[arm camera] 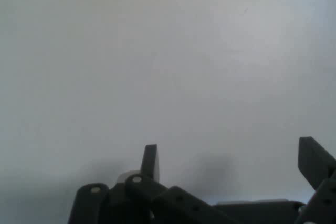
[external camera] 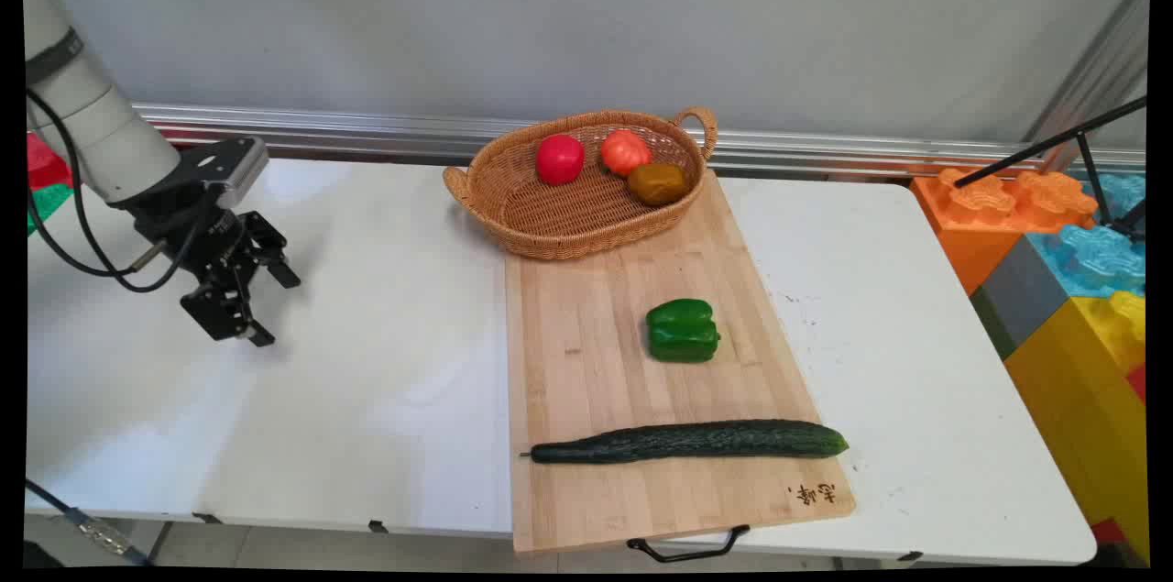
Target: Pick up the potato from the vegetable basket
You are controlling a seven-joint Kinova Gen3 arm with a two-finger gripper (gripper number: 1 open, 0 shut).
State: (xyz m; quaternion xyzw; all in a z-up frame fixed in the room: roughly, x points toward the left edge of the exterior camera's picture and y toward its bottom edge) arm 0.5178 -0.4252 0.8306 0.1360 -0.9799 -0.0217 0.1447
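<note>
Here the gripper (external camera: 268, 309) hangs spread and empty over bare table (external camera: 385, 362), nearest the board (external camera: 586, 362) at three o'clock, where a green pepper (external camera: 682, 331) and a stiff, slick-looking cucumber (external camera: 689, 440) lie

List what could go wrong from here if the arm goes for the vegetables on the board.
The cucumber lies near the cutting board's front edge, partly past its right side; a nudge might roll it off. The open gripper hangs over bare table far left, so it likely must cross a long way. The basket overlaps the board's far end, and a high sweep may clip its handle.
</note>
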